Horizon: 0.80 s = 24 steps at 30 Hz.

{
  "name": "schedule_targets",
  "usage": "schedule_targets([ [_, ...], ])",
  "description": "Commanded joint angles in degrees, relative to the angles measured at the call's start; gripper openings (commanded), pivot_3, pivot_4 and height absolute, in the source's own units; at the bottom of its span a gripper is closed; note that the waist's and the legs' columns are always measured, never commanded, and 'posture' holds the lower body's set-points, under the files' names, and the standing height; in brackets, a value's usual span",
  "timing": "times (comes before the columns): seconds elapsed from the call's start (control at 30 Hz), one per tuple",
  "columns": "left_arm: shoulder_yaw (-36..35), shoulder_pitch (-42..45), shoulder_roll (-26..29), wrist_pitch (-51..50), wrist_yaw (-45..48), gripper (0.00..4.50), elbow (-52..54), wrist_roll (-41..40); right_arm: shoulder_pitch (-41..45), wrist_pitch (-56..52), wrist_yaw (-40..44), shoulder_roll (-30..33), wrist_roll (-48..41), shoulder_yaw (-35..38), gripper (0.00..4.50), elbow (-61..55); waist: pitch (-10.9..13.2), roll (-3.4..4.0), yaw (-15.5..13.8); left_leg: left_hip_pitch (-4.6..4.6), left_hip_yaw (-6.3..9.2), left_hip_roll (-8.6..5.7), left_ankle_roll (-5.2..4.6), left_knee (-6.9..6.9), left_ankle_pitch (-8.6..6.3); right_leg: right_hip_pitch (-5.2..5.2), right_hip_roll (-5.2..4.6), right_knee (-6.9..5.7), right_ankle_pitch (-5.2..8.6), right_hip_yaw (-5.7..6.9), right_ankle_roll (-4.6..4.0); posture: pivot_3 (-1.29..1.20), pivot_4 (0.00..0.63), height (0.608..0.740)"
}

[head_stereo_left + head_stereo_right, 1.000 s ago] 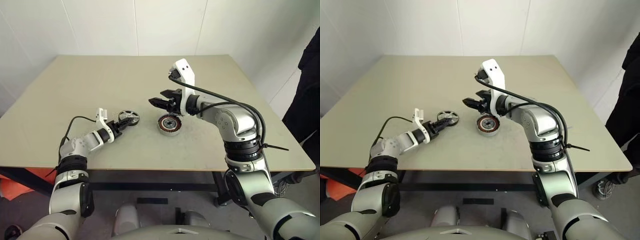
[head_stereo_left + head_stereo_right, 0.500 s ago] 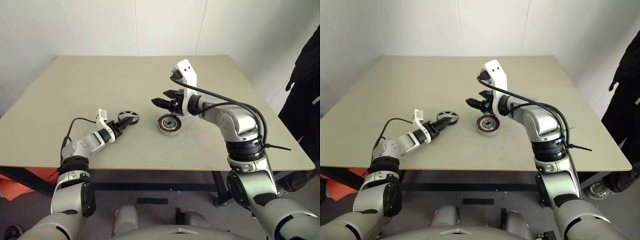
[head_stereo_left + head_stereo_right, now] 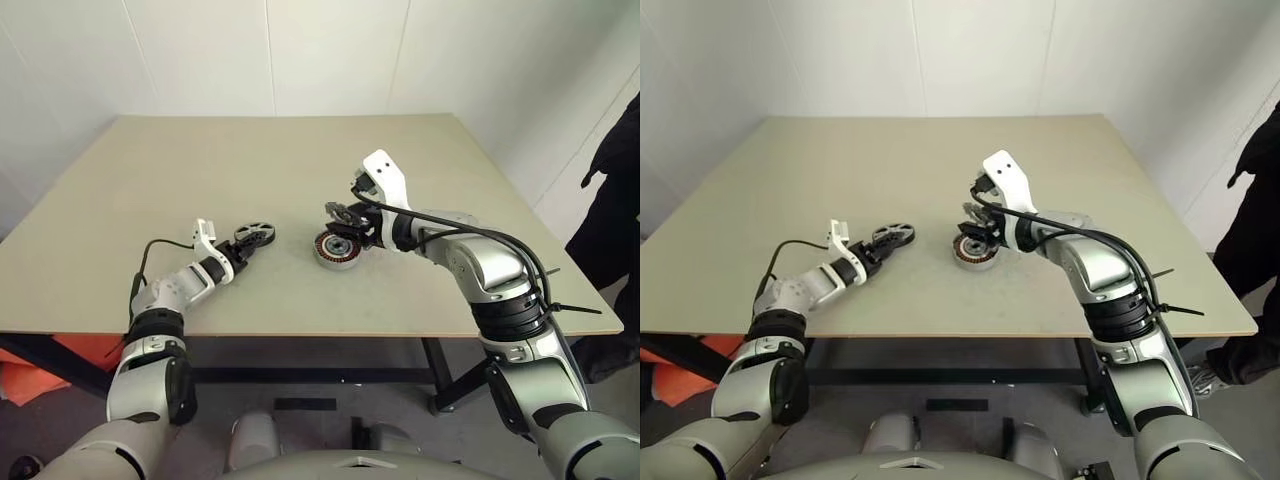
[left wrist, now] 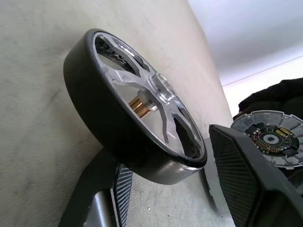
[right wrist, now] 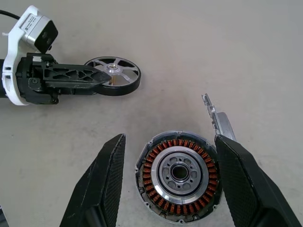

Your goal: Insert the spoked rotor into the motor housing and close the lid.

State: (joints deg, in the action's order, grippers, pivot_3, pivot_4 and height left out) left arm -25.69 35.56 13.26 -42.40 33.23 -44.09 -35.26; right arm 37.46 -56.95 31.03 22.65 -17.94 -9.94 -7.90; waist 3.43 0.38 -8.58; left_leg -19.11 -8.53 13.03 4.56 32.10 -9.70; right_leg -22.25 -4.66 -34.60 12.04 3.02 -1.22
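Note:
The spoked rotor [image 3: 256,235] is tilted, left of the table's centre. My left gripper [image 3: 243,247] is open around its near rim, and one finger [image 4: 246,179] stands a sliver away from it. The motor housing [image 3: 337,249], with copper windings inside a silvery rim, sits to the rotor's right. My right gripper [image 3: 345,214] hovers just above the housing, open, its fingers [image 5: 106,179] straddling it from above. The lid [image 5: 218,119] shows edge-on at one right fingertip, and its round ribbed face [image 4: 269,139] shows raised above the table. I cannot tell what keeps it there.
The beige table [image 3: 200,160] is bare apart from these parts. A person in dark clothes [image 3: 622,185] stands past the table's right edge. A black cable [image 3: 480,232] loops along my right forearm.
My right gripper has come down and to the right, from above and behind the housing to just over it. The left gripper stays at the rotor.

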Motion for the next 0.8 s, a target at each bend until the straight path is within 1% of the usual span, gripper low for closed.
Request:
schedule_targets([
  [0.03,-0.55,0.27,-0.45,0.58,-1.35,1.7,-2.1,-0.04,0.16,0.65,-0.49,0.84,0.03,1.63,3.39,-3.51,0.01,-0.01,0.02,-0.01,0.02,0.0,0.0,0.0,0.0,0.0,0.0,0.04,-0.01,0.0,0.01,0.0,0.0,0.74],
  [0.3,-1.67,-0.01,-0.8,1.07,-2.5,1.7,-2.3,-0.68,-2.05,-3.33,-2.47,3.93,-0.94,5.3,3.39,-10.49,-0.02,0.04,-0.13,-0.09,0.04,-0.17,0.0,-0.03,0.0,0.01,-0.19,0.0,-0.08,-0.03,0.13,0.0,0.0,0.74],
  [0.5,-1.8,-0.32,-0.83,-0.17,-2.01,1.7,-1.67,-1.65,-2.7,-7.45,-4.23,8.82,-1.14,10.5,3.39,-15.83,-0.04,0.07,-0.12,-0.09,0.02,-0.23,-0.01,-0.06,0.0,0.03,-0.27,0.0,-0.08,-0.03,0.14,0.0,0.0,0.74],
  [0.63,-1.93,-0.2,-0.82,-0.91,-1.92,1.7,-1.81,-2.03,-4.7,-6.77,-6.05,12.37,1.55,10.62,3.39,-14.86,-0.05,0.07,-0.12,-0.08,0.01,-0.25,-0.01,-0.06,0.0,0.03,-0.28,0.04,-0.08,-0.03,0.15,0.0,0.0,0.74],
  [0.73,-1.49,0.29,-0.85,-1.75,-1.49,1.15,-1.87,-1.97,-10.13,-2.83,-6.61,16.18,5.7,7.35,3.39,-11.09,-0.15,0.2,-0.24,-0.08,0.01,-0.27,-0.02,-0.07,0.0,0.08,-0.3,0.1,-0.07,-0.02,0.19,0.0,0.0,0.74],
  [0.8,-0.94,0.79,-0.9,-2.61,-1.29,0.55,-1.66,-2.04,-13.23,-0.72,-5.95,17.52,6.99,5.57,3.39,-10.0,-0.26,0.37,-0.18,-0.06,0.0,-0.32,-0.06,-0.11,-0.02,0.18,-0.38,0.19,0.0,0.02,0.29,0.0,0.0,0.74],
])
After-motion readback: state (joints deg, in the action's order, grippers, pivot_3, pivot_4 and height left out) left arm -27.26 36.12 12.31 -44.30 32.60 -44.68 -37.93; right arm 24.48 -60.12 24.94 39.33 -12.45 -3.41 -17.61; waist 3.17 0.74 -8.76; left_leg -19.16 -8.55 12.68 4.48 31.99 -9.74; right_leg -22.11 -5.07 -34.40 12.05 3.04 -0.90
